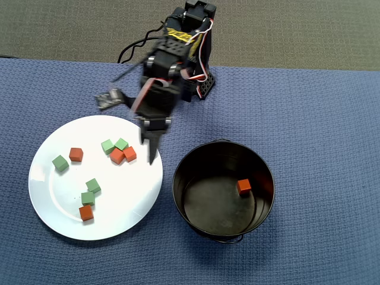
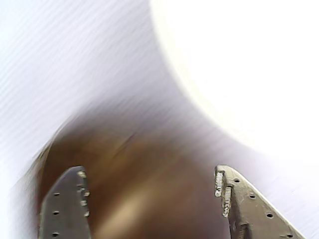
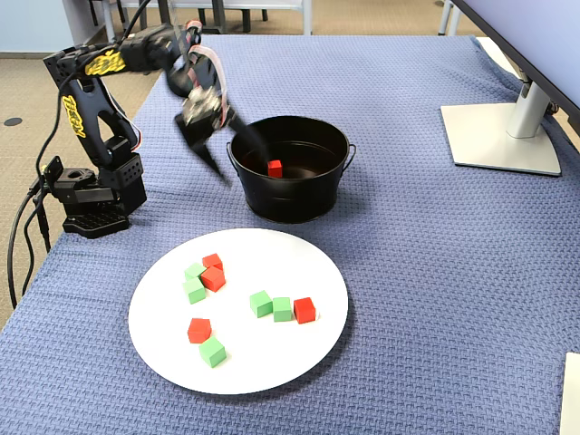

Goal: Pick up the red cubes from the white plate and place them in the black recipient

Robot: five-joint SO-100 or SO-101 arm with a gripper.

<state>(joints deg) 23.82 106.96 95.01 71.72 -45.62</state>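
Observation:
Several red cubes lie on the white plate (image 1: 132,191) (image 3: 276,258): a touching pair (image 1: 123,155) (image 3: 213,272), one at the far left (image 1: 76,154) and one near the front (image 1: 86,212). Another red cube (image 1: 243,187) (image 3: 275,168) rests on the bottom of the black recipient (image 1: 178,178) (image 3: 290,201). My gripper (image 1: 149,147) (image 3: 222,156) hangs motion-blurred between the plate's edge and the pot. In the wrist view the gripper (image 2: 149,172) is open with nothing between its fingers, over a brown blur of the recipient (image 2: 149,144), with the plate (image 2: 239,64) at the upper right.
Several green cubes (image 1: 60,163) (image 3: 272,306) are mixed in with the red ones on the plate. The arm's base (image 1: 196,53) (image 3: 91,195) stands at the table's edge. A monitor stand (image 3: 503,136) sits on the blue cloth beyond the pot.

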